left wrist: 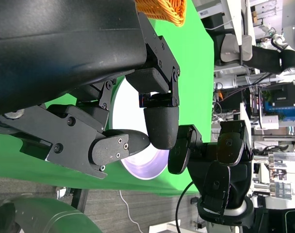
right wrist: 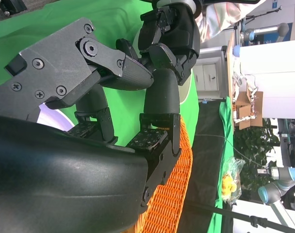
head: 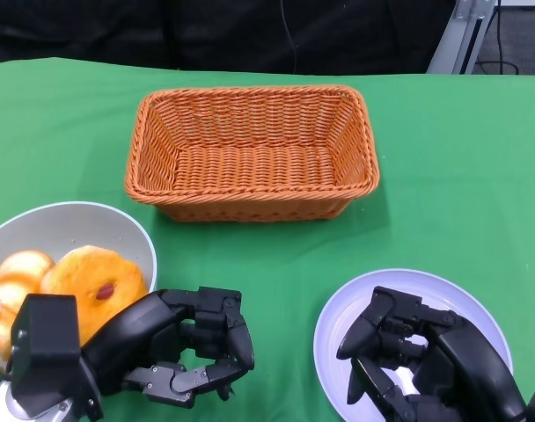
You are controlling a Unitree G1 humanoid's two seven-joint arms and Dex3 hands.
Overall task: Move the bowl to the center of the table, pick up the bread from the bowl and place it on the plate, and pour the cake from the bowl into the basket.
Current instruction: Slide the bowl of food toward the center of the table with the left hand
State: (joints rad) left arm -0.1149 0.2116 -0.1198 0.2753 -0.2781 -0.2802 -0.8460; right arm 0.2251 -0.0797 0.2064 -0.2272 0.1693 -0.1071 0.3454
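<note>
1. Table — green cloth. None of the three steps looks done, judging from how things lie.
2. Basket — orange wicker, at the far middle of the table, nothing visible inside. The pour is still to come.
3. Bowl — grey, at the near left edge, partly cut off by the frame. Not at the centre, so the first step remains.
4. Plate — pale, near right, nothing on it that I can see; part of it is hidden under the right hand.
5. Left hand — just right of the bowl, not touching it as far as the head view shows. Fingers curled loosely inward with a gap between them, holding nothing.
6. Right hand — over the plate's near side, fingers bent but apart, nothing in them. The right wrist view shows the same.
7. Bread — a round golden bun with a reddish spot on top, in the bowl toward its right side.
8. Cake — paler pieces left of the bread, touching it, also in the bowl; partly cut off by the frame edge.
9. Judgement — everything is left to do; the left hand seems best placed to take the bowl first.
</note>
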